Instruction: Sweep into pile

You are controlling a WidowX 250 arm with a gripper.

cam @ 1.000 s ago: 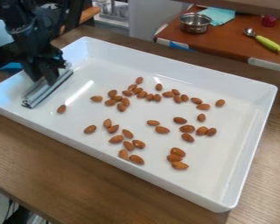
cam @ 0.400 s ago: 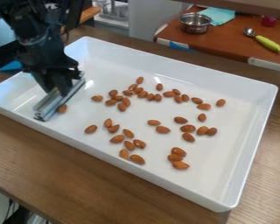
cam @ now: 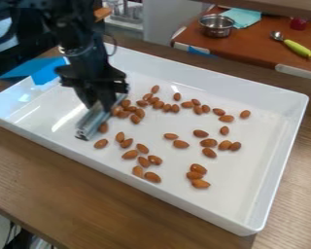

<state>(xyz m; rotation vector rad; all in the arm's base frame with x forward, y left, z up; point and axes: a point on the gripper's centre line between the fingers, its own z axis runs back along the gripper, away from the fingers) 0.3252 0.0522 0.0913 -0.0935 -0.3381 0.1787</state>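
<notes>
1. We locate the gripper [cam: 98,104] left of centre in the upper half of the frame, low over the white tray [cam: 203,78]. We find it clamped on the silvery bar [cam: 90,126].
2. We note the bar slanting from upper right to lower left, its lower end down at the tray floor.
3. We locate the almonds [cam: 166,107] inside the tray, unevenly scattered. We record a long, loose band across the upper middle, its left end just beside the bar.
4. We record one almond close against the bar's lower part, a group below the centre of the frame, and others right of centre. We count three bunched together lower right of centre.
5. We see the tray on a wooden table [cam: 67,194].
6. We identify, at upper right, a metal pot [cam: 215,30], a turquoise cloth [cam: 244,17] and a green-handled spoon [cam: 298,48].
</notes>
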